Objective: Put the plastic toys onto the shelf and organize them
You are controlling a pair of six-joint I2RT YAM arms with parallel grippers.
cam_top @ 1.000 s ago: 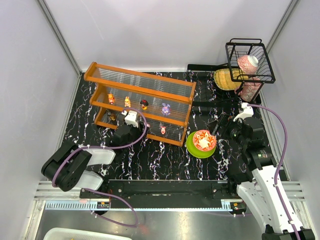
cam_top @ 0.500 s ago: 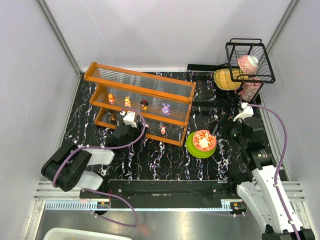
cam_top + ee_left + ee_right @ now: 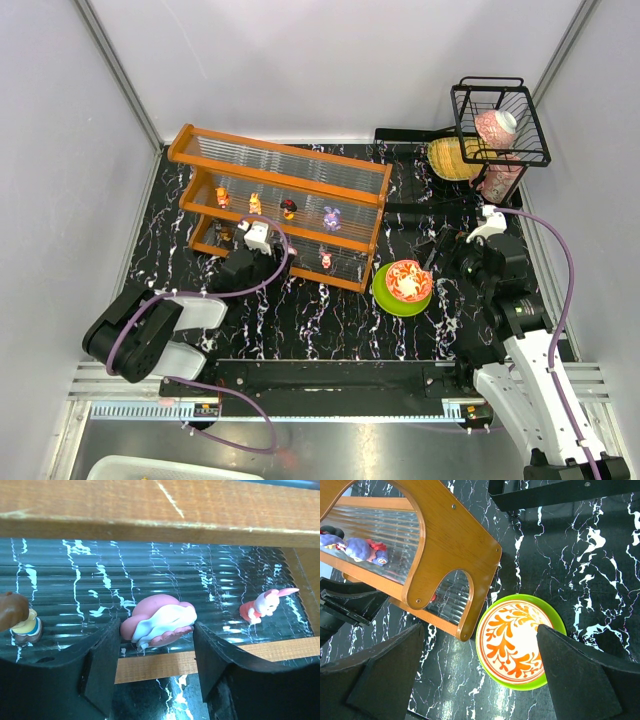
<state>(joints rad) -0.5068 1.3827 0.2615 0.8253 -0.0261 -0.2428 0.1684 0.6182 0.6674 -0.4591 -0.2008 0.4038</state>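
Observation:
The orange-framed shelf (image 3: 280, 165) stands at the back left. Its middle tier carries orange (image 3: 222, 197), yellow (image 3: 254, 204), red-black (image 3: 288, 208) and purple (image 3: 331, 217) plastic toys. My left gripper (image 3: 257, 240) is at the front of the lower tier. There its fingertips (image 3: 107, 635) sit on either side of a pink and white toy (image 3: 157, 620) that rests on the ribbed panel. A small pink rabbit toy (image 3: 262, 605) stands to its right and a brown-headed toy (image 3: 22, 622) to its left. My right gripper (image 3: 479, 630) hangs wide open and holds nothing, beside the shelf's right end (image 3: 445, 545).
A green plate (image 3: 555, 622) with a red-patterned bowl (image 3: 515, 640) sits by the shelf's right foot. At the back right a black wire basket (image 3: 500, 120) holds a pink carton (image 3: 497, 128), with a yellow object (image 3: 450, 158) beside it. Grey walls close in three sides.
My left gripper has edged slightly to the left along the lower tier's front. The right arm has not moved.

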